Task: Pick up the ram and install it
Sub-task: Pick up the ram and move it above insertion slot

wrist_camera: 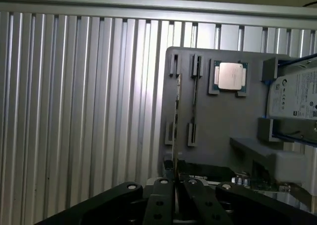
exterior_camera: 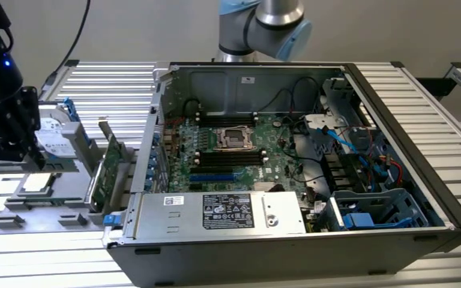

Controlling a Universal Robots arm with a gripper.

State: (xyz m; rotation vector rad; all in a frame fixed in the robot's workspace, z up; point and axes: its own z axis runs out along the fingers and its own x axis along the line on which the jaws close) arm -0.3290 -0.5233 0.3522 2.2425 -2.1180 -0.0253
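- The ram (wrist_camera: 176, 150) shows edge-on in the wrist view as a thin stick running straight out from between the fingers.
- It lines up with one pair of slot brackets on the grey holder (wrist_camera: 223, 121). I cannot tell whether it sits in them or hangs clear of them.
- The gripper (wrist_camera: 174, 183) has its fingers closed in on the ram's thin edge, one on each side.
- In the exterior view the gripper (exterior_camera: 12, 157) hangs over the grey holder (exterior_camera: 46, 207), at 9 o'clock from the open computer case (exterior_camera: 391, 108).
- Also on the holder are a square silver processor chip (wrist_camera: 230, 76) and a labelled hard drive (wrist_camera: 294, 93) in blue rails.
- A large green expansion card (exterior_camera: 106, 171) stands upright on the holder's edge. From the gripper it is at 3 o'clock in the exterior view, between the gripper and the case.
- Inside the case lies the motherboard (exterior_camera: 230, 150). Its long black slots (exterior_camera: 226, 157) are just at 6 o'clock from the processor socket.
- A silver power supply (exterior_camera: 222, 210) is at 6 o'clock from the motherboard, and a blue drive cage (exterior_camera: 374, 207) at 4 o'clock.
- The arm's joint (exterior_camera: 263, 21) rises at 12 o'clock from the case.
- Everything rests on a ribbed aluminium table (wrist_camera: 74, 111).
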